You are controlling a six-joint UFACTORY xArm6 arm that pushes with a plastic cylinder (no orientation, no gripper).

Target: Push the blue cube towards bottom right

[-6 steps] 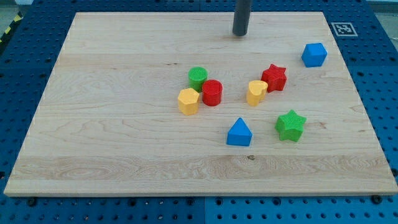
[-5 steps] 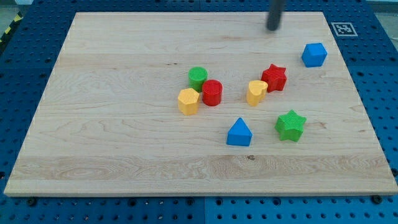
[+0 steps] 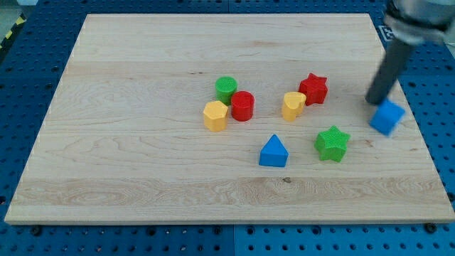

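Note:
The blue cube [image 3: 387,117] sits near the board's right edge, at mid height in the view. My tip [image 3: 375,100] is at the cube's upper left, touching or nearly touching it; the dark rod rises from there to the view's top right. The cube looks slightly blurred.
A green star [image 3: 332,143] lies left of and below the cube. A red star [image 3: 313,88] and a yellow block [image 3: 292,105] sit further left. A blue triangular block [image 3: 274,151], a red cylinder [image 3: 242,106], a green cylinder [image 3: 226,89] and a yellow hexagonal block [image 3: 215,116] lie mid-board.
My tip swept from the board's top middle to the right and down. The blue cube moved from the upper right down and to the right, near the board's right edge.

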